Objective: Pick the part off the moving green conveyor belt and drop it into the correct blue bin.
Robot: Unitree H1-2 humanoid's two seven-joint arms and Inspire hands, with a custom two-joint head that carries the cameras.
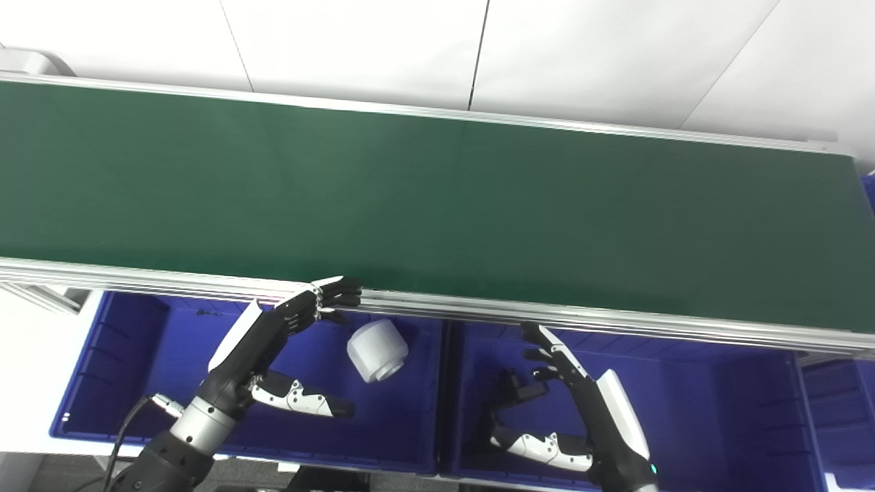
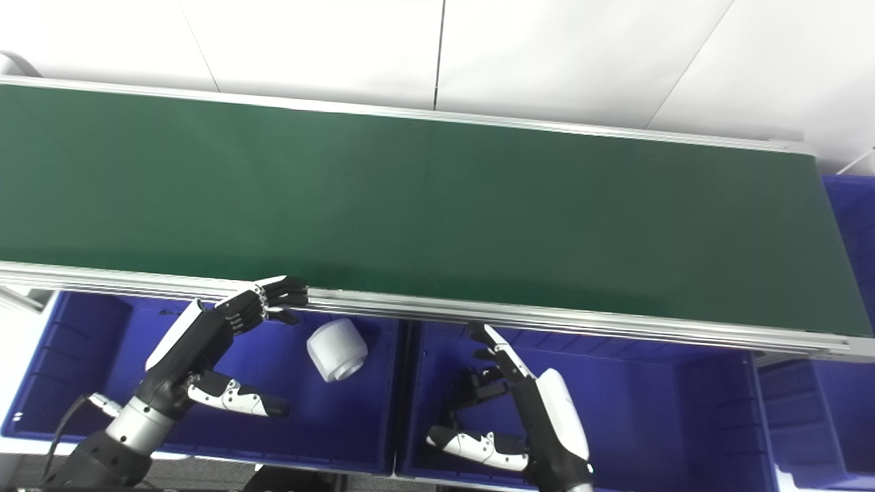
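Belt fabric, dark green and bare, runs across the whole width on the conveyor [image 1: 437, 184], framed by aluminium rails, with white wall panels [image 1: 355, 41] behind it. Below the near rail sit two blue bins. The left hand [image 1: 273, 348] hangs over the left bin [image 1: 102, 383], fingers [image 1: 335, 294] close together and empty, their tips at the rail. The white cylindrical part [image 1: 377, 350] lies in that bin, just right of the fingers and apart from them. Over the right bin [image 1: 718, 410], the right hand [image 1: 581, 410] is spread open, holding nothing.
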